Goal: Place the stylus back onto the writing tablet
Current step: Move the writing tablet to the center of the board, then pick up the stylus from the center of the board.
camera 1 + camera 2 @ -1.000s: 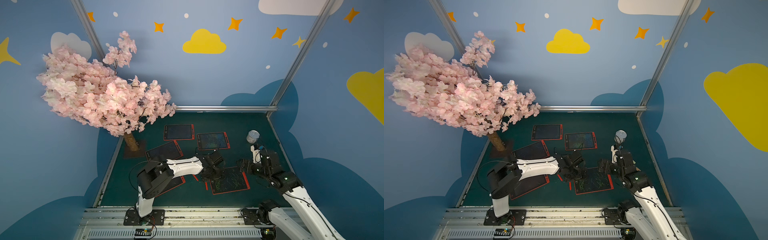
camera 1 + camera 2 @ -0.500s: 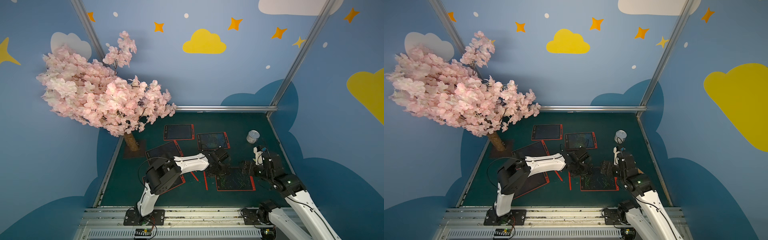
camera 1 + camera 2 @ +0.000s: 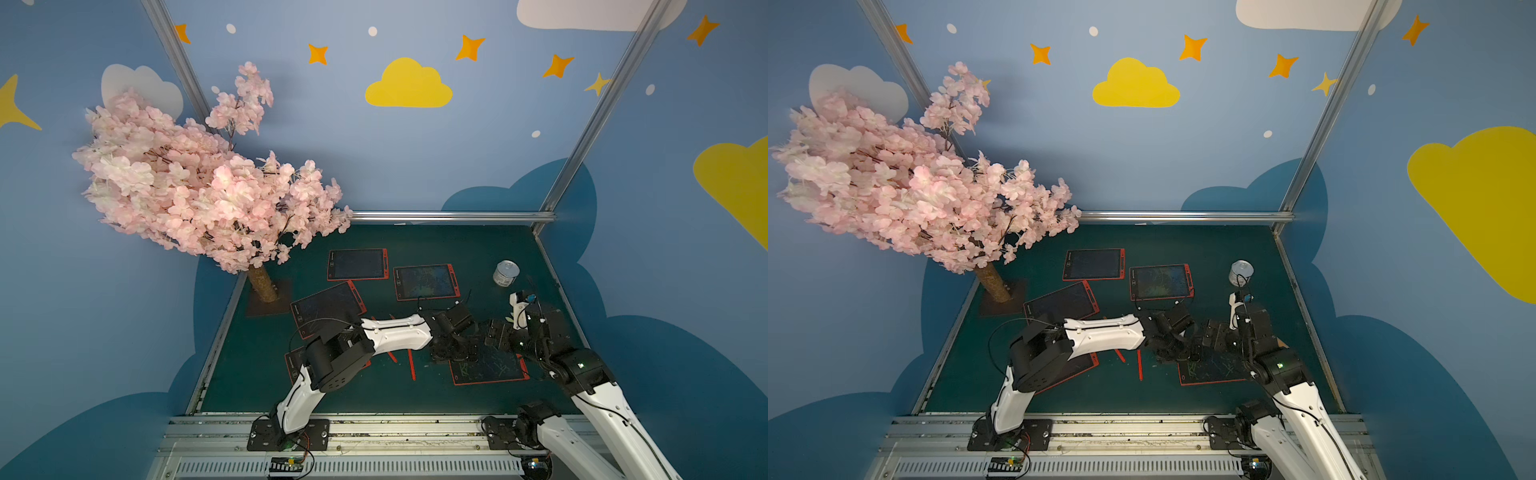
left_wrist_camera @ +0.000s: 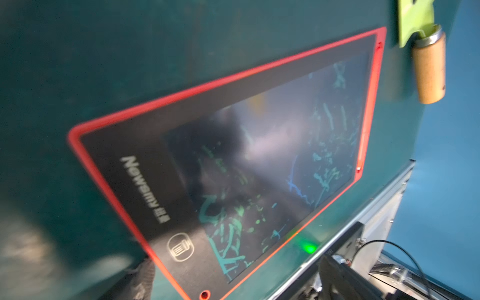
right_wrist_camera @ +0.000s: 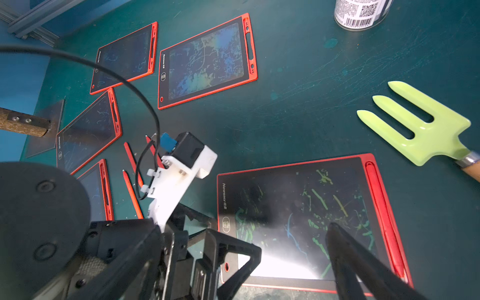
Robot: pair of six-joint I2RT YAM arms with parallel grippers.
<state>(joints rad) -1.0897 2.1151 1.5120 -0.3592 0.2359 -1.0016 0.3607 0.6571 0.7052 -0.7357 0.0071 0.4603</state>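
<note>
The writing tablet, red-framed with green scribbles, lies flat at the front right of the mat. In the right wrist view a red stylus sits in the side slot of the tablet. Loose red styluses lie on the mat to its left. My left gripper is open, low over the tablet's short end with the bin icon, holding nothing. My right gripper is open above the same tablet, empty.
A green hand fork with a wooden handle lies right of the tablet. A white can stands behind it. Other red tablets lie further back and left. The blossom tree's trunk stands at the left edge.
The scribbled tablet has slid to the right and turned square to the front edge. The left arm reached further right with it; the right gripper drew back slightly.
</note>
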